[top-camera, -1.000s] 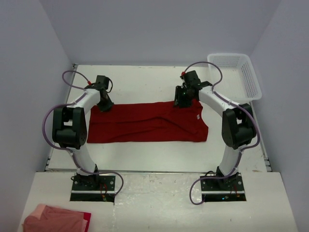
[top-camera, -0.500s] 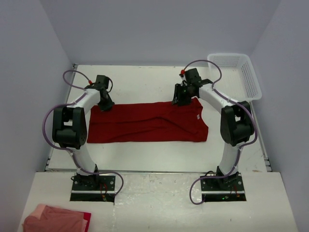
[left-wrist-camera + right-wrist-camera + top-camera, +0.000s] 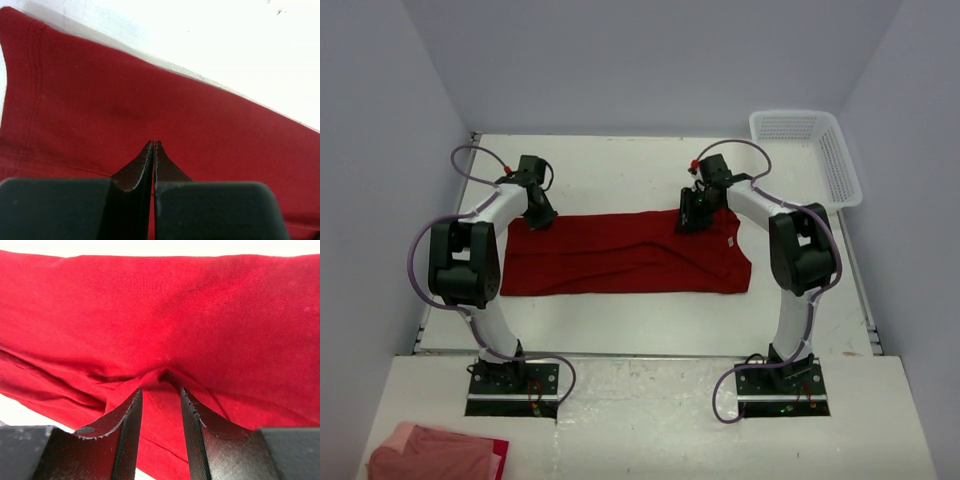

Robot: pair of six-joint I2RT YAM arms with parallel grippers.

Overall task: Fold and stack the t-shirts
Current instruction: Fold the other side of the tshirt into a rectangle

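A deep red t-shirt lies flat across the table, folded into a long band, its small white neck label near the right end. My left gripper rests on the shirt's far left corner. In the left wrist view the left gripper is shut, tips meeting against the red cloth. My right gripper is just above the shirt's far edge, right of the middle. In the right wrist view the right gripper is open, fingertips just above the cloth, which puckers just beyond the tips.
A white mesh basket stands at the table's far right corner. A pile of pink and red cloth lies on the lower shelf at the near left. Grey walls enclose the table on three sides.
The right gripper has lowered toward the shirt's far edge and its wrist has turned. The left arm and the shirt have not visibly moved.
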